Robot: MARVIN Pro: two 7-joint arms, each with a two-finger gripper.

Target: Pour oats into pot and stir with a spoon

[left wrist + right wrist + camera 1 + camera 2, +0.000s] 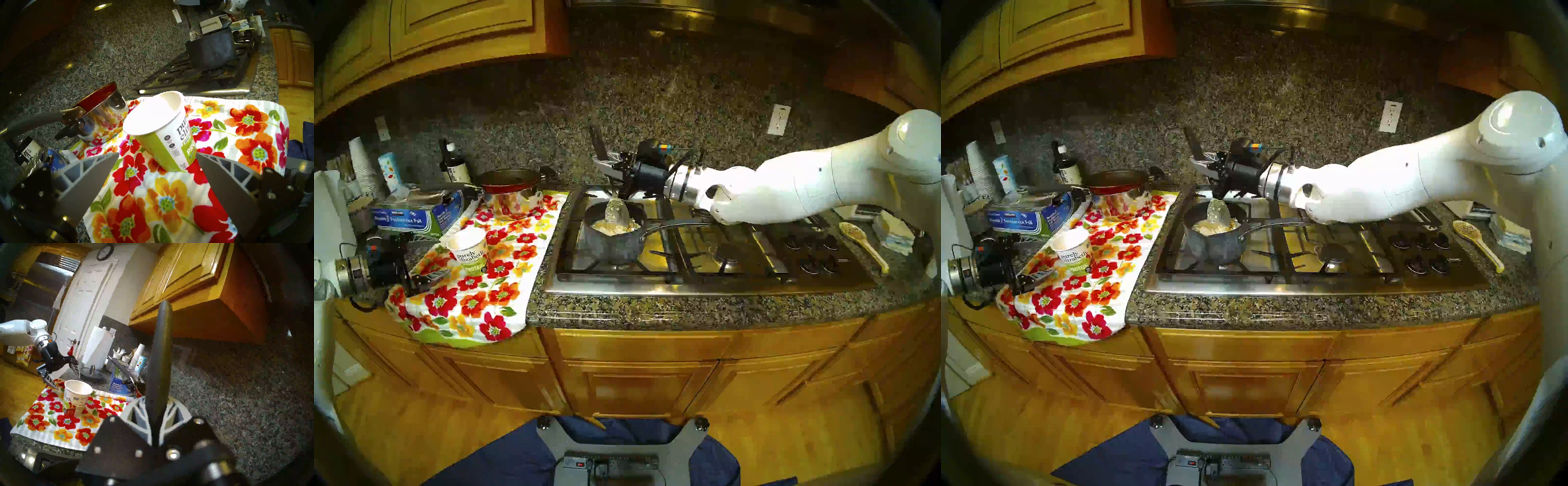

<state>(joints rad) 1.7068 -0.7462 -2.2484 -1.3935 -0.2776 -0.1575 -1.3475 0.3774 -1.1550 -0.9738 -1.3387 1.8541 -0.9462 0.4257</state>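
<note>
The dark grey pot (pixel 614 244) stands on the stove's front left burner with tan oats (pixel 612 226) inside; its steel handle points right. My right gripper (pixel 605 166) is above the pot, shut on the spoon's dark handle (pixel 159 353). The spoon's silvery bowl (pixel 617 210) dips into the oats. The white "purely elizabeth" cup (pixel 468 249) stands on the floral towel (pixel 490 305), its inside white. My left gripper (pixel 426 275) is open just left of the cup, with the fingertips beside its base in the left wrist view (pixel 157 153).
A shiny steel pot with a red inside (pixel 512 193) sits behind the cup. A foil box (pixel 415 217), a dark bottle (pixel 453 166) and stacked white cups (pixel 361 163) crowd the back left. A yellow ceramic spoon (pixel 862 242) lies right of the stove (pixel 704 286).
</note>
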